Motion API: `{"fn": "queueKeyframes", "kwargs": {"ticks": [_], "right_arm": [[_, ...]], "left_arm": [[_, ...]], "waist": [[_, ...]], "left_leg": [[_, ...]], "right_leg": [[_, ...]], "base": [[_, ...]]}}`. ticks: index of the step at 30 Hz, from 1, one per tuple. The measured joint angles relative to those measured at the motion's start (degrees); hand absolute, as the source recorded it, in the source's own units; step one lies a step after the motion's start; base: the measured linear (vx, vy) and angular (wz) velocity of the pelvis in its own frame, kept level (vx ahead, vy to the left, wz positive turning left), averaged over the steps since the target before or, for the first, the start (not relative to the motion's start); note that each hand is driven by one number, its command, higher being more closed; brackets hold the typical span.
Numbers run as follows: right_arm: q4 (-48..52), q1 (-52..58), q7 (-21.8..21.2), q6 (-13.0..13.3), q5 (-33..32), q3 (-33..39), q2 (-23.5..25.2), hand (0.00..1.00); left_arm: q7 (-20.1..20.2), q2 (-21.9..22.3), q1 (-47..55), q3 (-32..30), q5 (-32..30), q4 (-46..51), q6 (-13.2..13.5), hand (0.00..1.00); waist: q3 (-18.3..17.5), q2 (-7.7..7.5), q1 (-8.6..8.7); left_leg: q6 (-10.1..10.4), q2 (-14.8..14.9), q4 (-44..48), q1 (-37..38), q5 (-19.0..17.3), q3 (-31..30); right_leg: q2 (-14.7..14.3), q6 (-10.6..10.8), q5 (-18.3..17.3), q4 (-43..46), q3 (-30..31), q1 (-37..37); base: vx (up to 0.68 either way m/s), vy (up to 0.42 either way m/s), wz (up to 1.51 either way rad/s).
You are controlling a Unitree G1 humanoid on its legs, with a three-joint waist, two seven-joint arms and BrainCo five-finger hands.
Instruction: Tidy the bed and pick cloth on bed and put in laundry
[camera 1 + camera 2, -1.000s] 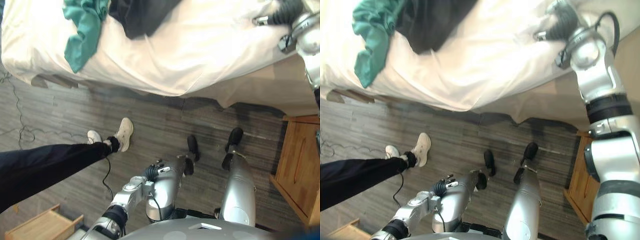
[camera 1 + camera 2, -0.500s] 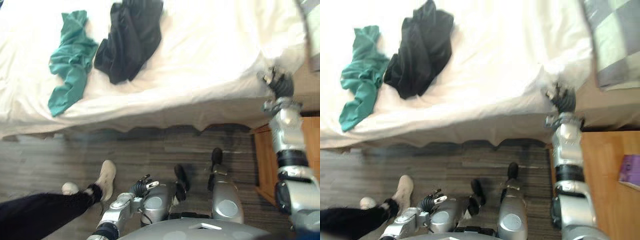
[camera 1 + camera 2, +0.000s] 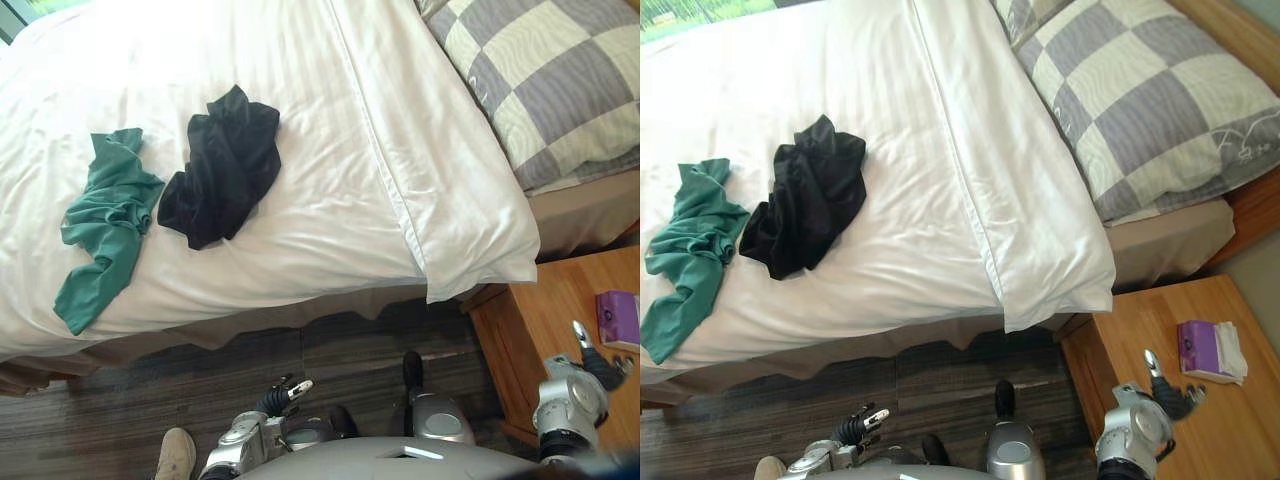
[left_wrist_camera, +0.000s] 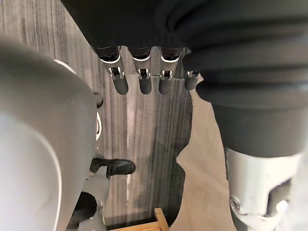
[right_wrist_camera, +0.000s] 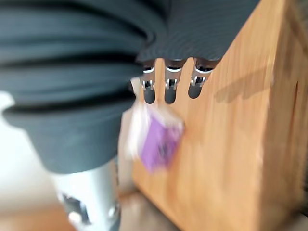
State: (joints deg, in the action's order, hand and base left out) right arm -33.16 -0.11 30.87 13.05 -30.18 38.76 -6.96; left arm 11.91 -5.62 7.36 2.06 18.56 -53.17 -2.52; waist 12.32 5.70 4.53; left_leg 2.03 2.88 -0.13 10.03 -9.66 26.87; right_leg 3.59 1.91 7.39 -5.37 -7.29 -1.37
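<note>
Green cloth [image 3: 105, 225] and black cloth [image 3: 225, 165] lie side by side on the bed [image 3: 400, 150]. My left hand [image 4: 143, 82] hangs relaxed, empty; my right hand [image 5: 167, 92], thumb visible, hovers slack-fingered over the wooden surface [image 3: 1140, 330].

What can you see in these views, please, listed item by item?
Crumpled teal-green cloth: one, on bed, left part.
Crumpled black cloth: one, on bed, beside the green one.
White bed cover: one, spread over bed.
Checked pillow: one, grey and cream, bed's right end.
Wooden bedside table: one, light brown, right of bed.
Purple tissue pack: one, on the table.
Person's shoe: one, beige, on floor, lower left.
Left hand: one, open, above floor.
Right hand: one, open, above table.
</note>
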Motion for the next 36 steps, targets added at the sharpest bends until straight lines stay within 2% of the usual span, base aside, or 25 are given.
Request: {"fn": "queueKeyframes", "kwargs": {"ticks": [1, 2, 3, 5, 6, 7, 8, 9, 11, 12, 13, 15, 17, 20, 21, 25, 29, 31, 33, 36], "right_arm": [[3.0, 0.0, -0.7, 0.0, 0.1, 0.8, 0.0, 1.00], [16.3, -5.8, -28.3, -3.1, -5.6, -11.2, -7.4, 1.00], [16.2, -6.6, -29.7, -3.6, -6.7, -11.2, -7.2, 1.00], [15.9, -6.9, -30.6, -4.2, -6.9, -11.3, -7.2, 1.00], [16.6, -9.9, -30.4, -5.7, -7.6, -11.7, -7.1, 1.00], [17.4, -12.9, -30.3, -6.0, -8.4, -11.9, -7.3, 1.00], [18.7, -20.8, -31.4, -6.7, -13.8, -13.5, -9.1, 1.00], [18.8, -29.7, -32.8, -7.1, -22.9, -17.1, -12.9, 1.00], [21.4, -37.6, -33.0, -7.6, -28.7, -19.7, -16.9, 1.00], [25.6, -41.4, -33.0, -7.6, -30.8, -20.6, -17.4, 1.00], [28.3, -44.1, -32.8, -7.6, -31.5, -22.3, -17.3, 1.00], [29.9, -45.7, -32.3, -7.7, -31.5, -24.4, -16.7, 1.00], [30.5, -45.6, -28.9, -7.9, -31.5, -27.0, -16.2, 1.00], [30.5, -45.4, -25.9, -7.5, -31.4, -30.9, -15.7, 1.00], [30.3, -45.1, -24.9, -7.3, -31.3, -32.3, -15.1, 1.00], [29.2, -45.0, -22.2, -5.7, -29.0, -35.6, -13.9, 1.00], [26.5, -44.9, -21.0, -4.4, -29.1, -36.9, -14.0, 1.00], [23.8, -44.9, -23.3, -2.3, -29.3, -36.8, -14.0, 1.00], [20.7, -44.5, -28.8, -0.4, -31.1, -35.8, -14.1, 1.00], [18.1, -42.6, -35.3, 1.2, -33.2, -32.7, -14.0, 1.00]], "left_arm": [[-0.7, 0.3, 0.8, 0.0, 0.0, 0.0, -0.9, 0.00], [-0.9, -1.8, 2.2, -0.1, -1.3, 0.1, -2.1, 0.00], [-0.9, -2.0, 2.4, -0.1, -1.3, 0.0, -2.1, 0.00], [-1.0, -2.4, 2.8, -0.1, -1.3, -0.1, -2.3, 0.00], [-0.9, -2.8, 3.2, 0.0, -1.3, -0.4, -2.2, 0.00], [-0.9, -3.0, 3.0, 0.1, -1.3, -0.6, -2.3, 0.00], [-0.9, -3.4, 1.7, 0.3, 0.1, -1.0, -2.3, 0.00], [-0.6, -4.0, -0.2, 1.1, 3.3, -1.7, -2.3, 0.00], [0.0, -4.2, -2.8, 2.5, 5.9, -1.8, -2.4, 0.00], [0.6, -3.7, -3.6, 2.9, 8.0, -1.6, -2.3, 0.00], [0.9, -3.6, -3.8, 4.8, 9.9, -1.5, -2.3, 0.00], [1.3, -3.5, -3.9, 6.7, 11.9, -1.1, -2.7, 0.00], [1.5, -3.5, -3.9, 8.3, 15.3, -0.3, -3.6, 0.00], [1.4, -3.9, -4.3, 9.5, 17.1, 0.3, -3.7, 0.00], [1.4, -4.2, -4.5, 10.4, 18.3, 0.5, -3.5, 0.00], [-0.3, -5.5, -6.3, 13.7, 20.9, 1.4, -3.4, 0.00], [-1.3, -5.7, -6.8, 13.9, 23.5, 5.0, -3.3, 0.00], [-0.9, -4.0, -7.4, 14.0, 24.2, 7.7, -2.7, 0.00], [-0.7, -3.9, -7.8, 14.2, 24.2, 7.3, -1.7, 0.00], [-0.4, -3.8, -7.7, 14.2, 24.0, 7.0, -0.6, 0.00]], "waist": [[-0.4, -0.50, 0.03], [-3.6, -2.11, -0.96], [-3.6, -2.25, -1.20], [-3.6, -2.23, -1.19], [-2.9, -2.41, -1.18], [-2.3, -2.29, -0.81], [-0.7, -1.66, -0.64], [1.7, -1.27, -0.77], [5.2, -0.09, -1.53], [7.1, 1.40, -2.30], [9.0, 3.07, -2.63], [11.5, 4.69, -2.66], [14.7, 6.06, -2.61], [15.5, 6.87, -3.22], [15.4, 6.89, -3.99], [15.4, 6.95, -5.16], [15.4, 6.95, -5.77], [15.3, 7.06, -5.76], [15.3, 7.11, -5.67], [15.3, 7.14, -5.47]], "left_leg": [[0.0, 0.0, -0.1, 0.0, 0.0, -0.4], [0.1, 0.2, -0.7, -0.1, 0.5, -1.1], [0.1, 0.2, -0.9, -0.1, 0.7, -1.3], [0.1, 0.2, -1.0, -0.1, 0.7, -1.4], [-0.1, 0.0, -1.6, -0.6, 0.9, -2.0], [-0.2, -0.2, -1.5, -0.9, 0.9, -1.9], [-0.3, -0.6, -0.7, -2.2, 1.0, -1.6], [-0.4, -0.9, 0.8, -4.3, 1.0, -1.7], [-0.7, -1.2, 2.5, -6.3, 1.2, -2.3], [-1.1, -1.3, 2.8, -7.8, 1.5, -2.5], [-1.4, -1.4, 3.4, -9.2, 1.6, -2.8], [-1.8, -1.6, 4.0, -10.5, 1.9, -3.3], [-2.2, -2.2, 4.6, -12.8, 2.2, -3.8], [-2.8, -3.4, 5.5, -17.3, 2.7, -3.7], [-2.9, -4.0, 6.0, -18.9, 2.8, -3.4], [-2.9, -4.7, 9.1, -25.3, 2.9, -3.3], [-3.1, -4.8, 12.7, -30.8, 2.4, -3.6], [-3.6, -4.1, 15.6, -33.5, 1.1, -3.3], [-3.7, -3.3, 18.3, -34.7, -0.3, -2.4], [-3.9, -3.0, 19.3, -34.6, -0.8, -2.2]], "right_leg": [[0.0, 0.0, -0.1, 0.0, -0.2, 0.1], [-0.2, -0.1, -0.1, -0.1, -0.7, 0.1], [-0.2, -0.1, -0.1, -0.1, -0.9, 0.0], [-0.2, -0.2, -0.2, -0.1, -1.2, 0.0], [0.0, -0.2, -0.2, 0.0, -1.6, -0.3], [0.1, -0.2, -0.1, 0.0, -1.4, -0.7], [0.5, -0.2, 0.0, 1.2, -0.6, -2.5], [1.0, -0.2, -0.1, 2.9, 0.1, -4.9], [1.7, -0.2, -0.1, 4.3, -0.1, -6.9], [2.3, -0.2, -0.1, 5.1, -0.4, -8.5], [2.6, -0.4, -0.5, 6.5, -0.4, -10.0], [2.9, -0.5, -1.8, 9.5, -0.4, -12.2], [4.3, -0.7, -4.3, 15.2, 0.0, -16.8], [5.6, -0.6, -6.1, 20.7, 1.1, -23.8], [6.2, -0.7, -6.7, 22.9, 1.9, -26.6], [7.8, -1.1, -7.9, 27.8, 2.8, -33.9], [9.4, -1.5, -8.7, 31.3, 2.9, -39.3], [9.6, -1.7, -8.9, 32.6, 3.1, -41.3], [9.5, -1.8, -9.2, 33.2, 3.1, -42.0], [9.4, -1.8, -9.2, 33.2, 3.1, -41.6]], "base": [[-0.12, -0.056, 0.20], [-0.12, -0.064, 0.22], [-0.08, -0.064, 0.19], [0.02, -0.008, 0.06], [0.00, 0.000, 0.00], [-0.05, 0.015, -0.12], [-0.08, 0.028, -0.11], [-0.11, 0.028, -0.02], [-0.10, 0.008, 0.18], [-0.08, 0.003, 0.25], [-0.07, 0.000, 0.23], [-0.04, -0.017, 0.16], [-0.05, -0.022, 0.12], [-0.03, -0.042, 0.05], [-0.01, -0.046, -0.02], [-0.03, -0.082, 0.16], [-0.05, -0.093, 0.27], [-0.05, -0.046, 0.04], [-0.04, -0.015, -0.12], [0.00, 0.001, -0.03]]}}
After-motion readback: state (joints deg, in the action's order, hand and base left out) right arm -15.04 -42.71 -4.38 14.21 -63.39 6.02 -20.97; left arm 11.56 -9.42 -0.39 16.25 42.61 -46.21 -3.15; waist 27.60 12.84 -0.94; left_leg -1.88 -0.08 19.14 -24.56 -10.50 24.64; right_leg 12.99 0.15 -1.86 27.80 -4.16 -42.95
